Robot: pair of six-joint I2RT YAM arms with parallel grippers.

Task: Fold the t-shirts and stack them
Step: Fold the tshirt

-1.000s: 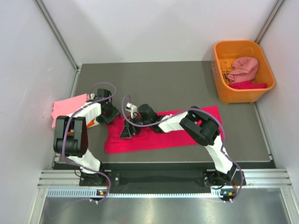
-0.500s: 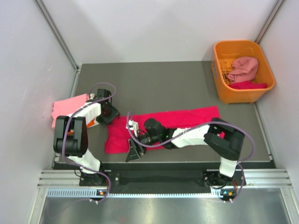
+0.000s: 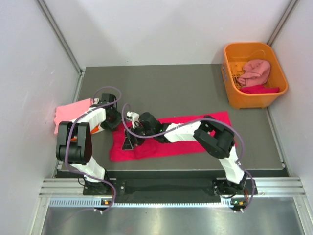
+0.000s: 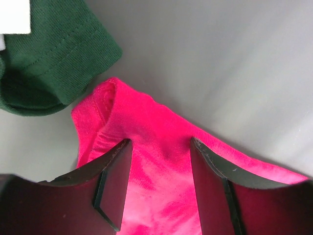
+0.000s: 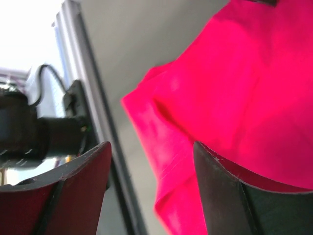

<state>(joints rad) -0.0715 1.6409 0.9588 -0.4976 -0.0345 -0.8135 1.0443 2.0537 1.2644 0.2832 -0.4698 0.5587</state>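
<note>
A crimson-pink t-shirt (image 3: 195,129) lies on the dark table as a long folded strip. My left gripper (image 3: 116,119) stands open at its far left corner. In the left wrist view that corner (image 4: 146,132) lies flat between the two spread fingers (image 4: 113,183). A dark green t-shirt (image 4: 49,58) lies just beyond it. My right gripper (image 3: 128,142) hangs open over the strip's left end. The right wrist view shows a folded crimson edge (image 5: 166,161) between its parted fingers (image 5: 227,191), held by neither. A light pink t-shirt (image 3: 71,112) sits folded at the table's left edge.
An orange plastic basket (image 3: 229,73) stands at the back right, holding a dusty pink shirt (image 3: 255,71) and a crimson one (image 3: 260,89). A metal rail (image 5: 80,73) runs along the table's edge close to the right gripper. White walls close in both sides.
The right gripper swung out toward the table's near edge, then came back over the left end of the crimson strip. The left arm has stayed put.
</note>
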